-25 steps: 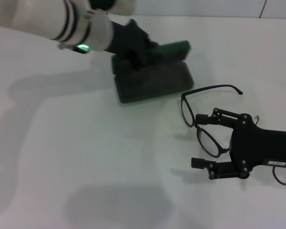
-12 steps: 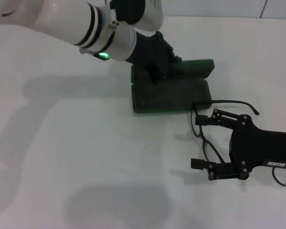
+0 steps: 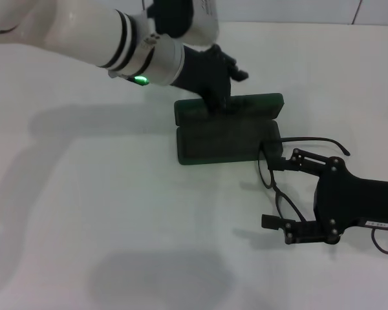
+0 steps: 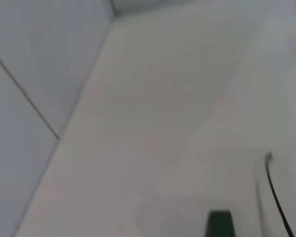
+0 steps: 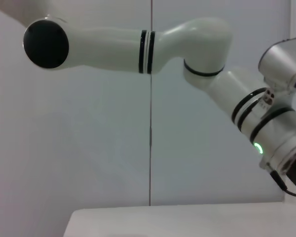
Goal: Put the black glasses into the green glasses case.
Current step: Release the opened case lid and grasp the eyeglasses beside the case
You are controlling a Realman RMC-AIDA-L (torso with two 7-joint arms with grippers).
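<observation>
White table (image 3: 103,213), matte, shadows across it. Pale wall (image 5: 108,148) behind, thin vertical seam (image 5: 151,98). Wall panel line (image 4: 24,94) also visible.

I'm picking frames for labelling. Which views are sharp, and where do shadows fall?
Head view: sharp; soft arm shadows on the white table, and the black glasses and green glasses case stay legible. Left wrist view: blurred, only a case corner and a thin dark line. Right wrist view: sharp, evenly lit.
</observation>
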